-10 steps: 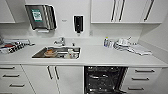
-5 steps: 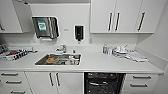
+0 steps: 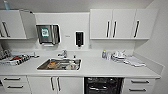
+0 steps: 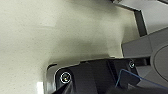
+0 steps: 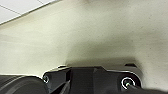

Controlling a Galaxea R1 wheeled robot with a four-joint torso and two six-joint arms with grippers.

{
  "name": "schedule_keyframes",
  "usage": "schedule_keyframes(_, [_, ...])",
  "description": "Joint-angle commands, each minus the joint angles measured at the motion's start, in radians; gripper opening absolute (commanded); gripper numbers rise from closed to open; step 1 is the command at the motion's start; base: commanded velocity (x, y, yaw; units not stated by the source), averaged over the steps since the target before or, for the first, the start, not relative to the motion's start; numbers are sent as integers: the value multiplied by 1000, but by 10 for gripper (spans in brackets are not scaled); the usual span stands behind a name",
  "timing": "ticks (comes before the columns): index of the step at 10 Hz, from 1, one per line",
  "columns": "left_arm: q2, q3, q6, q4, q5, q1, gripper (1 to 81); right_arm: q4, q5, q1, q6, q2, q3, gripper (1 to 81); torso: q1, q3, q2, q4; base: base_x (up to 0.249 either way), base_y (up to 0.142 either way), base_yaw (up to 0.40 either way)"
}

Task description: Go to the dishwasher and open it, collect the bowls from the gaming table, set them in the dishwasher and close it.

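Note:
The dishwasher (image 3: 103, 85) is under the white counter (image 3: 100, 67), right of the sink, with its dark interior and racks showing. In the left wrist view, a blue-rimmed shape (image 4: 127, 78) lies next to my arm's dark plate (image 4: 92, 75); I cannot tell whether it is one of the bowls or whether it is held. The right wrist view looks past its own dark plate (image 5: 92, 78) onto pale speckled floor (image 5: 100, 32). The gaming table is out of view.
A steel sink (image 3: 60, 64) holds brownish and white dishes. A dish rack (image 3: 15, 60) stands at the counter's left, with bottles and cloths (image 3: 120, 56) at its right. White drawers (image 3: 138, 85) and cupboard doors (image 3: 55, 83) flank the dishwasher. Wall cupboards (image 3: 122, 23) hang above.
The whole head picture has shifted: the counter, sink and dishwasher now sit lower in it and look a little farther away, so the camera has moved. No object on the counter has moved.

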Motion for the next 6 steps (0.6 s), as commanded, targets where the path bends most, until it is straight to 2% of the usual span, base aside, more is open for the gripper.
schedule_keyframes(1, [41,-54,7,11,40,-35,811,-36,109,25,-3,57,-123,811,-62,0,96,0,0,0,0])
schedule_keyframes(4, [145,-172,5,4,32,-10,811,-51,147,-20,-2,127,-235,811,-130,4,202,0,0,0,0])
schedule_keyframes(5, [171,-210,5,-1,32,-1,811,-51,149,-32,-2,140,-249,811,-154,4,239,0,0,0,0])
schedule_keyframes(6, [191,-239,5,-1,32,4,811,-51,179,-40,-5,146,-249,811,-178,4,275,0,0,0,0])
